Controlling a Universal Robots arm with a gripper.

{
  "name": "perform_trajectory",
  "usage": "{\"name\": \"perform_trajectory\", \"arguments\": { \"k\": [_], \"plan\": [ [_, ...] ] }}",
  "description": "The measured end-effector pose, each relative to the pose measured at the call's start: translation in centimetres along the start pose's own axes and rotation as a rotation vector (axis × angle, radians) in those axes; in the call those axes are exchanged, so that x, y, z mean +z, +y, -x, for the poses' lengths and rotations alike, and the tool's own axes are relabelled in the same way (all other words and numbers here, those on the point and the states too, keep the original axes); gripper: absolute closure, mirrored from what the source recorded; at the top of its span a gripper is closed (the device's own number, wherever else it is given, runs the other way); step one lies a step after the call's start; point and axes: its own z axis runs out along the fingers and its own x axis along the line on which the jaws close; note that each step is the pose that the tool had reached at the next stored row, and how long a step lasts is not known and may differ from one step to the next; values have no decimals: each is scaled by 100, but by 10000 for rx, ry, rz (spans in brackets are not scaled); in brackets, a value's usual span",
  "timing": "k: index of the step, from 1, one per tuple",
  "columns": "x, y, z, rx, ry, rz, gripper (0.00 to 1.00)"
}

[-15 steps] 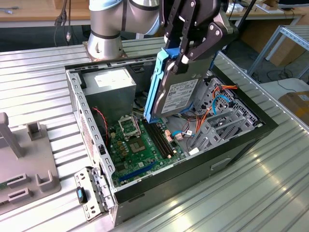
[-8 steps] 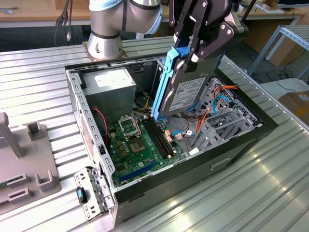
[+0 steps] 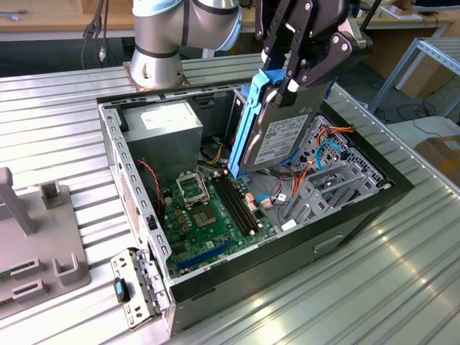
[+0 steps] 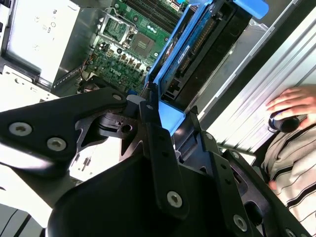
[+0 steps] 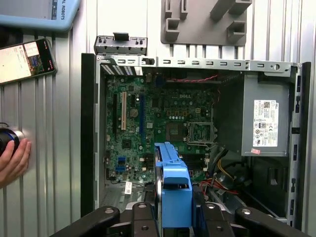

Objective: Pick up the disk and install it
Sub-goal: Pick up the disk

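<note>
The end effector [image 3: 284, 76] gripped the disk [image 3: 277, 136] on edge above the open case [image 3: 118, 165]; a slip or tilt could drop it onto the motherboard [image 3: 208, 215] or snag the cables [image 3: 327, 154].

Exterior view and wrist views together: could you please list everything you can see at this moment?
disk: one, grey with blue rails, held tilted above the open case.
computer case: one, black, open, on the table.
motherboard: one, green, inside the case.
power supply: one, grey, inside the case near the arm's base.
fixture: one, grey, at the exterior view's left.
phone: one, screen lit, on the table beside the case.
table: one, ribbed silver.
person's hand: one, beside the case.
arm: one, silver, beyond the case.
tool: one, black, shut on the disk.
</note>
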Motion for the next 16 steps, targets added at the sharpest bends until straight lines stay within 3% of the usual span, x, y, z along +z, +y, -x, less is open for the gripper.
{"name": "perform_trajectory", "arguments": {
  "k": [6,10,12,16],
  "plan": [
    [0,-3,0,0,-1,0,64],
    [1,-46,0,0,1,0,64],
    [2,-101,-1,0,-1,0,64],
    [6,-276,-2,0,0,0,64]
  ]
}}
